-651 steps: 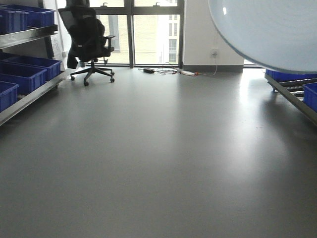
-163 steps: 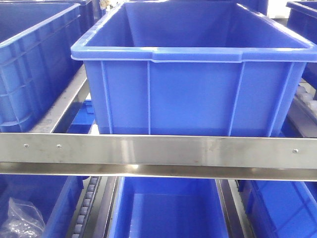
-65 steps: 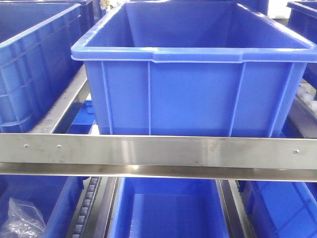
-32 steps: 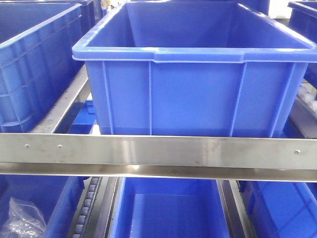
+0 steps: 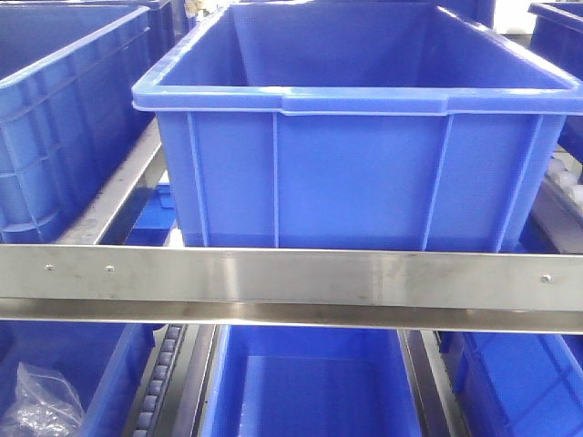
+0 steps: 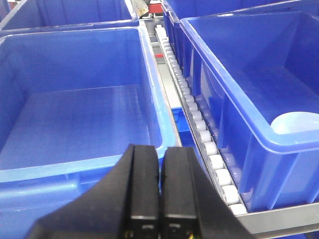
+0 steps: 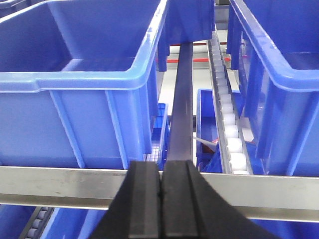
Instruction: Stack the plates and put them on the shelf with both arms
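In the left wrist view a pale bluish-white plate (image 6: pixel 298 123) shows only as a rounded edge inside the blue bin (image 6: pixel 234 84) on the right; the rest is cut off by the bin wall and the frame. I cannot tell whether it is one plate or two stacked. My left gripper (image 6: pixel 160 148) is shut and empty, over the near rim of the left blue bin (image 6: pixel 75 114). My right gripper (image 7: pixel 160 164) is shut and empty, in front of the steel shelf rail (image 7: pixel 60 185). No plate shows in the front view.
The front view faces a large blue bin (image 5: pixel 355 164) on the shelf behind a steel rail (image 5: pixel 291 278). More blue bins sit beside and below it (image 5: pixel 310 391). White roller tracks (image 6: pixel 199 129) run between the bins. A clear plastic bag (image 5: pixel 41 405) lies lower left.
Earlier the front view faced an open floor with a plate held at the top right. It now faces the shelf of bins. Over the last 2.5 seconds my right gripper moves down; almost nothing else moves.
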Available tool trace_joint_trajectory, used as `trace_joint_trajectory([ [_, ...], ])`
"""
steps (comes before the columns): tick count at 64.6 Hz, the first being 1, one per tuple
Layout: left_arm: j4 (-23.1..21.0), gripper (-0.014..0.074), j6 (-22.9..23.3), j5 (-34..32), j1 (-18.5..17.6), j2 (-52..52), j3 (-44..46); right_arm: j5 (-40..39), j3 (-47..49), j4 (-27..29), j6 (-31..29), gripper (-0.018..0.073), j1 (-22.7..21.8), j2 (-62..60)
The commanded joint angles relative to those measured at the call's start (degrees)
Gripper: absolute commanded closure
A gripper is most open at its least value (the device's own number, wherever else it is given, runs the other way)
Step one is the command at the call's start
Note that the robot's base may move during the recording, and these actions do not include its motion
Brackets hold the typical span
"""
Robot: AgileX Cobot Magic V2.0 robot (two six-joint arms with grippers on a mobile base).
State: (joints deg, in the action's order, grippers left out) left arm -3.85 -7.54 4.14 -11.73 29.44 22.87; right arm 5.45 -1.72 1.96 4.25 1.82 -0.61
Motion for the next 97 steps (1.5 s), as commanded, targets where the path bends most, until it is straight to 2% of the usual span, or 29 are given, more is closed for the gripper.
trace_joint_trajectory([
  [1,-0.21,0.0513,0.29,-5.29,0.14,0.30,1.70,-4.61,0.01,0.09,-0.57,0.0501,-0.10,-1.08],
  [21,-0.21,0.0513,0.29,-5.29,0.14,-0.70,1.19,-4.61,0.01,0.09,-0.57,0.0501,-0.10,-1.08],
  [29,-0.21,0.0513,0.29,-5.39,3.49,-4.82,-2.29,-4.61,0.01,0.09,-0.57,0.0501,-0.10,-1.08],
  [39,-0.21,0.0513,0.29,-5.67,7.36,-13.94,-10.76,-4.61,0.01,0.09,-0.57,0.0501,-0.10,-1.08],
  [53,-0.21,0.0513,0.29,-16.49,7.36,-21.83,-23.78,-4.61,0.01,0.09,-0.57,0.0501,-0.10,-1.08],
  [56,-0.21,0.0513,0.29,-12.09,7.36,-22.98,-23.08,-4.61,0.01,0.09,-0.57,0.0501,-0.10,-1.08],
  [62,-0.21,0.0513,0.29,-11.67,7.36,-24.72,-23.52,-4.61,0.01,0.09,-0.57,0.0501,-0.10,-1.08],
  [76,-0.21,0.0513,0.29,-4.82,7.36,-31.13,-23.52,-4.61,0.01,0.09,-0.57,0.0501,-0.10,-1.08],
  [97,-0.21,0.0513,0.29,-5.21,7.36,-31.02,-23.52,-4.61,0.01,0.09,-0.57,0.0501,-0.10,-1.08],
])
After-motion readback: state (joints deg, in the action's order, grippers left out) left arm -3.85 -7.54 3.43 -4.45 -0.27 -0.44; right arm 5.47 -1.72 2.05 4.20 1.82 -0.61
